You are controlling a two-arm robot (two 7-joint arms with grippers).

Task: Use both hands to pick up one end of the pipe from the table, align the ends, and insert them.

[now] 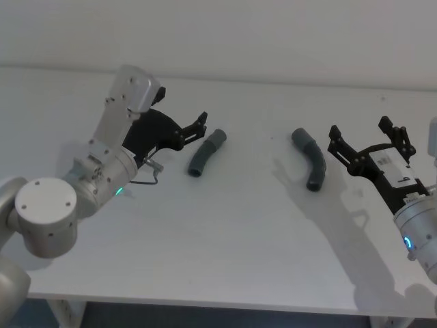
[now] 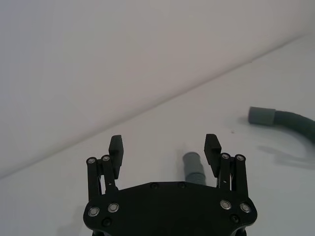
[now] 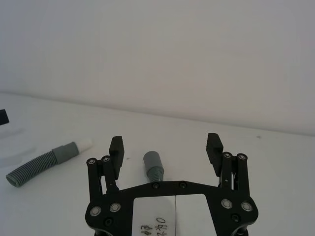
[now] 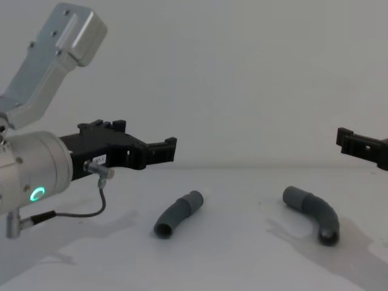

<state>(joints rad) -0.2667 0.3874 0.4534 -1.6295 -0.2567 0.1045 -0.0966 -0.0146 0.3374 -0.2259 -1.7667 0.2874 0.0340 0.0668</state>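
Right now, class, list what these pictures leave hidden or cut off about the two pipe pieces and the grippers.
1. Left wrist view: the left pipe piece runs behind the body of the left gripper, hiding its other end.
2. Left wrist view: the right pipe piece is cut off by the picture's edge.
3. Right wrist view: the body of the right gripper hides most of the right pipe piece.
4. Chest view: the right edge cuts off the right gripper.

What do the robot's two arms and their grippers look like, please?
Both arms are silver-grey cylinders. The left gripper and right gripper are flat black plates with linked, riveted jaws. The left wrist has a green ring light and a thin looping cable; the right arm has a bluish light, its gripper a white written label.
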